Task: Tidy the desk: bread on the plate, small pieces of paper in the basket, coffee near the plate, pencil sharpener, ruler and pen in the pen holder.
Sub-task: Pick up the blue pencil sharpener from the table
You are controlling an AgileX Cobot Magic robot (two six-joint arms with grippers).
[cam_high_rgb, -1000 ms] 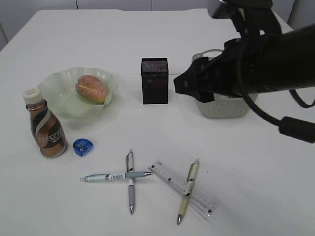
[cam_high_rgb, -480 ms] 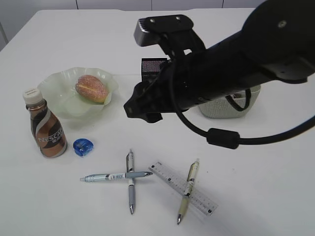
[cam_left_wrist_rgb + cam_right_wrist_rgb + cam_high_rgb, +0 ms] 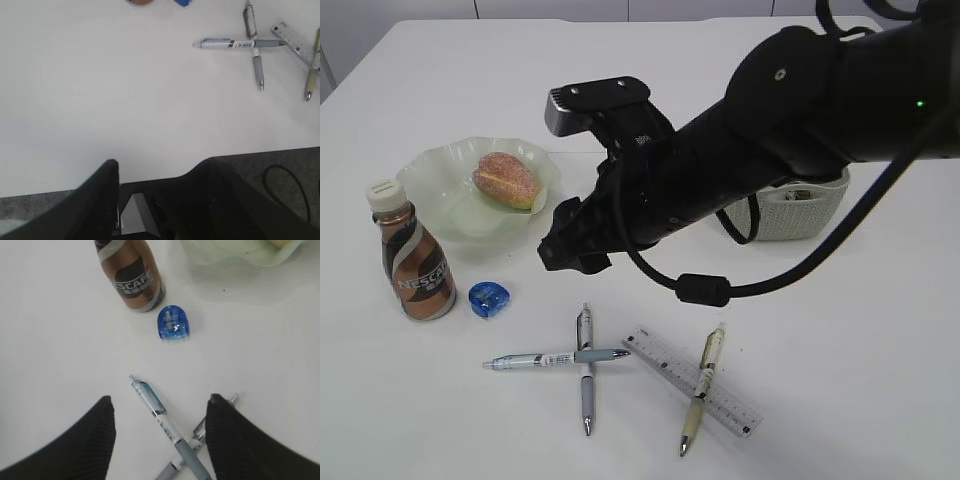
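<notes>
White desk [image 3: 880, 360]. Bread [image 3: 506, 179] sits on plate [image 3: 430, 175] and coffee [image 3: 412, 266] stands next to it, so both look done. No paper scraps are visible. Left to do: sharpener [image 3: 174, 323], ruler [image 3: 665, 360], three pens [image 3: 585, 366]. Holder is hidden behind the arm. Right gripper [image 3: 159, 432] spread wide, empty, over the pens. Left gripper [image 3: 155, 192] open, empty, at the desk edge. Bottle label partly reads "NESCAFE".

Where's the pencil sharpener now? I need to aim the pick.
The blue pencil sharpener lies on the table's left side in the exterior view, just right of the coffee bottle, below the plate.
</notes>
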